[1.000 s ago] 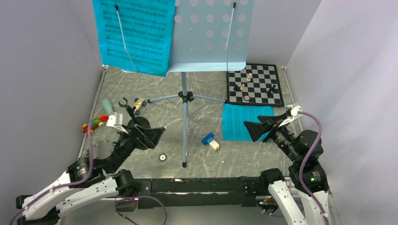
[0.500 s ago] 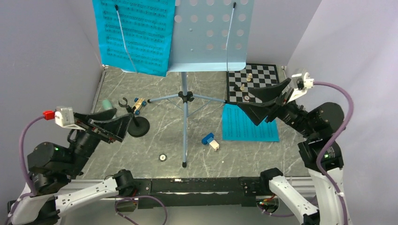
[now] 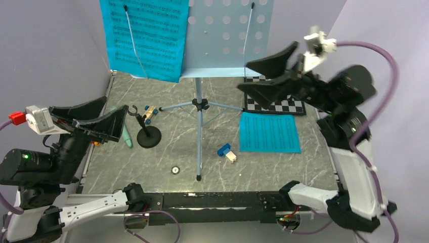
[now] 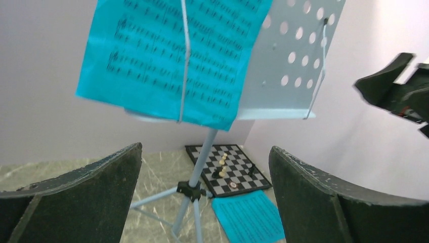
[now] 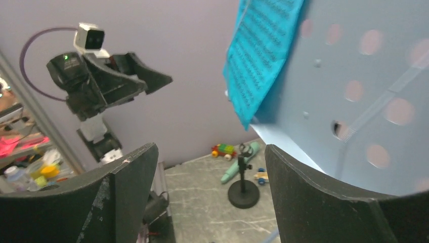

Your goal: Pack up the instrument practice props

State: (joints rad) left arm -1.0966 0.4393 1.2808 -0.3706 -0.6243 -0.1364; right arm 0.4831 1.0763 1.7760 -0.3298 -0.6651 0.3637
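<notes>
The pale-blue music stand point(image 3: 199, 126) stands mid-table; its perforated desk point(image 3: 222, 35) carries one cyan page point(image 3: 144, 38) under a wire clip. The second cyan page point(image 3: 268, 132) lies flat on the table, right of centre. The mint-green microphone point(image 3: 125, 135) lies at the left beside the black round-based mic stand point(image 3: 147, 134). My left gripper point(image 3: 93, 121) is open and empty, raised at the left and facing the stand point(image 4: 195, 190). My right gripper point(image 3: 266, 76) is open and empty, raised by the desk's right edge point(image 5: 354, 101).
A chessboard point(image 3: 283, 104) with pieces lies at the back right, partly behind my right gripper. A small toy car point(image 3: 148, 113) sits by the mic stand, a blue-white block point(image 3: 227, 152) and a small ring point(image 3: 175, 170) lie near the stand's front leg. Grey walls close three sides.
Both arms have risen from low over the table. The left gripper lifted up and left, uncovering the microphone. The right gripper rose to the height of the stand's desk.
</notes>
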